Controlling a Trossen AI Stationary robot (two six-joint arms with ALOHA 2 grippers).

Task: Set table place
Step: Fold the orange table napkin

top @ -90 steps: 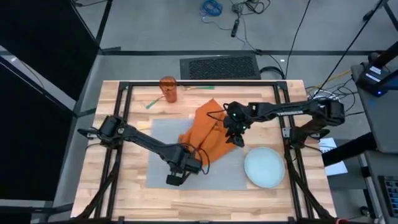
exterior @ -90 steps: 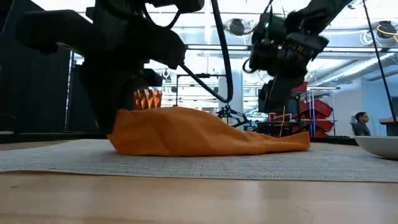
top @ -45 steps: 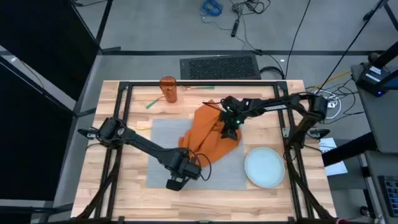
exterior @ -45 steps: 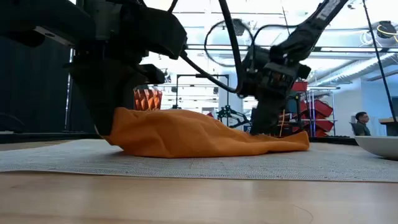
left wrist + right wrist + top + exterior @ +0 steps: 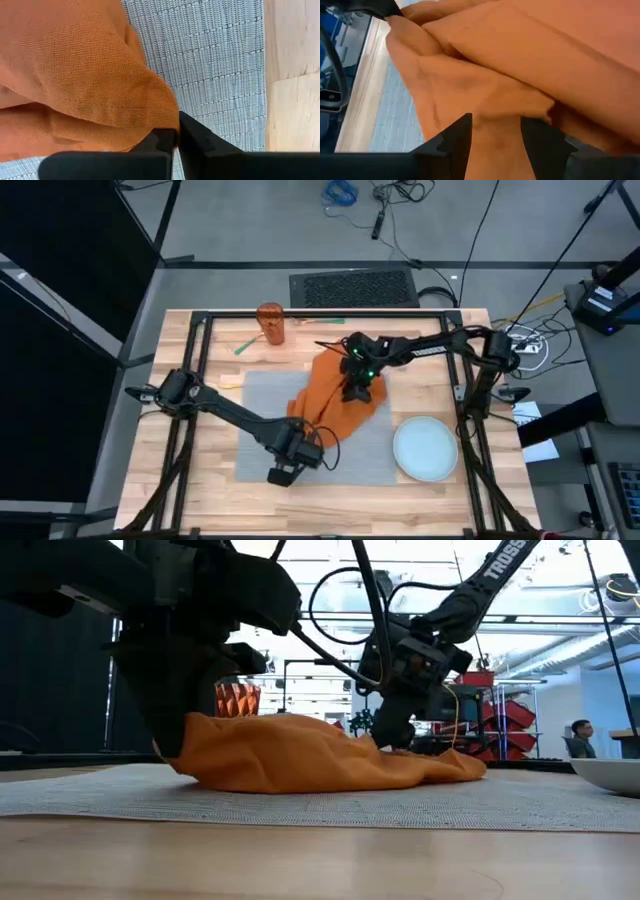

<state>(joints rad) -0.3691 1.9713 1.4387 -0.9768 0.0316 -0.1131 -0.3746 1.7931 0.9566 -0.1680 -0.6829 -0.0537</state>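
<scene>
While lying lengthwise left-to-right on the light wooden table [image 5: 160, 480], flat grey woven placemat [image 5: 262, 402], crumpled orange cloth napkin [image 5: 330, 395] pinched by left gripper [image 5: 175, 137], right gripper [image 5: 496, 131] spread open on it

Napkin [image 5: 335, 395] on mat [image 5: 262, 415], plate [image 5: 425, 449] beside.

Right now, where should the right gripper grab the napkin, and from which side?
Pinch the raised fold on the napkin where the right gripper hovers open, coming straight down. The cloth bunches high there, and the left gripper already clamps the opposite corner over the placemat.
</scene>
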